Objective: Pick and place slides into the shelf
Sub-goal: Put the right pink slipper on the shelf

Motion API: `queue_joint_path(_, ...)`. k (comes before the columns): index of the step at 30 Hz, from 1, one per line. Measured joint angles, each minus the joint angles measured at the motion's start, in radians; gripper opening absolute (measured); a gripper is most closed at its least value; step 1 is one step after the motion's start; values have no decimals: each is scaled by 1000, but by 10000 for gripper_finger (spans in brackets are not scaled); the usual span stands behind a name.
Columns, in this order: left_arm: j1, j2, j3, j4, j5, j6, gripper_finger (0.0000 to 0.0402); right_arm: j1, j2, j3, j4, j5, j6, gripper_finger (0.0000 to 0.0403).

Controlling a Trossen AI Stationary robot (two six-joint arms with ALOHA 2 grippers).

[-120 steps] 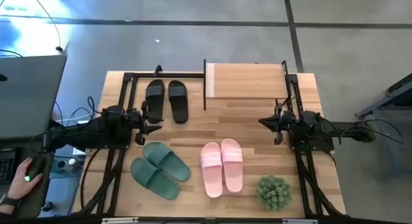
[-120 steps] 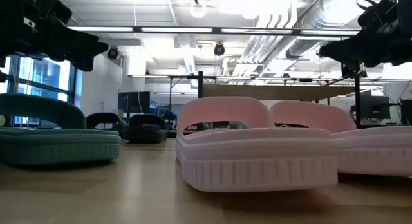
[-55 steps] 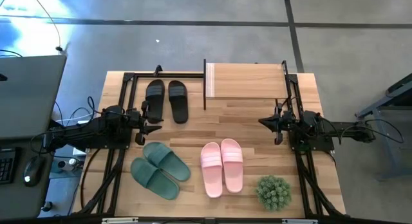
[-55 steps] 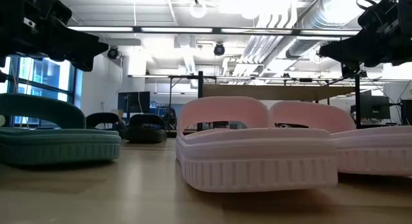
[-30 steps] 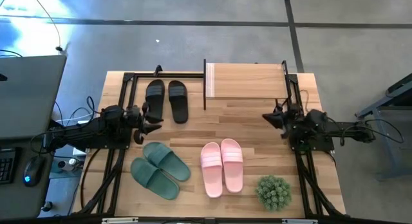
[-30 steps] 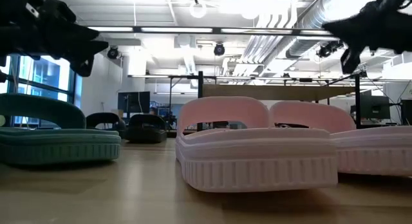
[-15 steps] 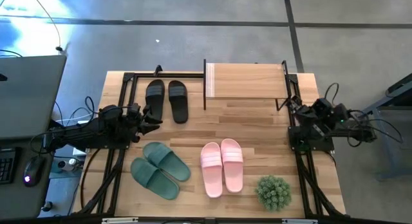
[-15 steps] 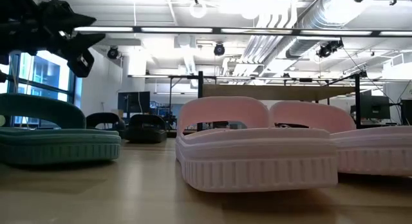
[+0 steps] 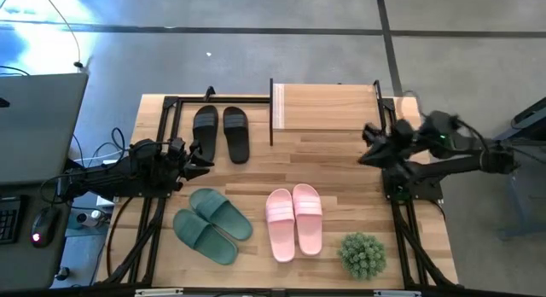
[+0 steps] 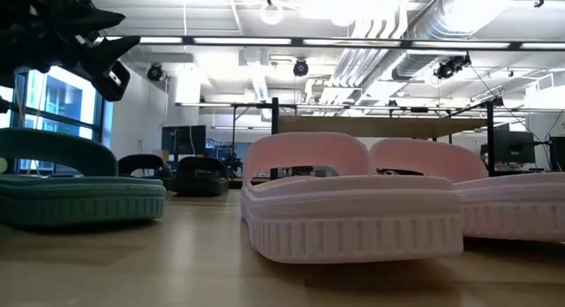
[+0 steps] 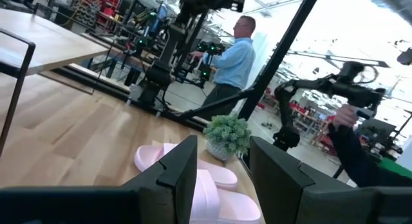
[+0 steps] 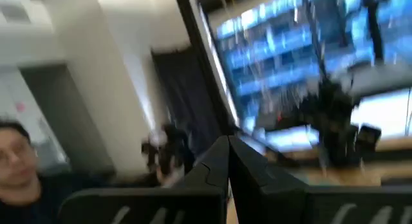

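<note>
Three pairs of slides lie sole-down on the table: black slides (image 9: 221, 133) at the far left, dark green slides (image 9: 212, 224) at the near left, pale pink slides (image 9: 294, 220) near the middle. The shelf (image 9: 326, 107) stands at the far edge, its top board bare. My left gripper (image 9: 201, 161) hovers open between the black and green pairs, touching nothing; its wrist view looks past the open fingers at the pink slides (image 11: 193, 179). My right gripper (image 9: 368, 145) is raised above the table's right side near the shelf's right end, shut (image 12: 228, 156) and holding nothing.
A round green spiky plant (image 9: 363, 254) sits at the near right corner, beside the pink slides. Bare wood lies between the shelf and the pink pair. Black frame rails run along both table sides. People stand in the room beyond the table.
My right arm has lifted from low over the table's right side, drawn back toward the right edge, then swung high and out of the low view's top. My left gripper has tipped upward a little in place. No slides have moved.
</note>
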Motion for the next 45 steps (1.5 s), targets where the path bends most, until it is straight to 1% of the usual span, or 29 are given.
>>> queue_joint_path(1,0,0,0,0,3,0,127,17,42,42,-52,15,-16,0)
queue_joint_path(3,0,0,0,-1,15,2,127,56,121,130,-191,88,-37,0)
queue_joint_path(6,0,0,0,0,31,3,127,126,230,259,-430,282,-48,0)
queue_joint_path(9,0,0,0,0,44,59,127,205,334,362,-636,478,-44,0)
queue_joint_path(13,0,1,23,-2,38,146,127,301,450,455,-781,667,-22,0)
queue_joint_path(16,0,0,79,-21,36,183,126,356,516,500,-840,755,-22,0)
queue_joint_path(19,0,1,173,-130,8,240,126,387,562,521,-855,793,-22,0)
queue_joint_path(22,0,31,286,-313,-67,315,126,405,594,522,-855,794,-21,2)
queue_joint_path(24,0,74,357,-412,-101,345,126,415,616,522,-859,794,-22,7)
queue_joint_path(28,-4,183,442,-532,-106,360,126,431,648,521,-865,786,-21,34)
queue_joint_path(30,-24,244,456,-557,-123,360,126,437,663,521,-868,786,-21,55)
queue_joint_path(32,-60,300,455,-565,-165,362,126,445,679,521,-880,792,-21,78)
queue_joint_path(36,-167,399,455,-558,-282,362,126,468,720,521,-926,857,-21,127)
queue_joint_path(38,-231,434,455,-549,-348,359,126,483,752,521,-961,906,-1,144)
queue_joint_path(42,-359,483,456,-537,-476,339,126,526,833,521,-1035,1020,40,154)
queue_joint_path(45,-441,498,456,-534,-560,334,126,555,903,521,-1053,1030,68,149)
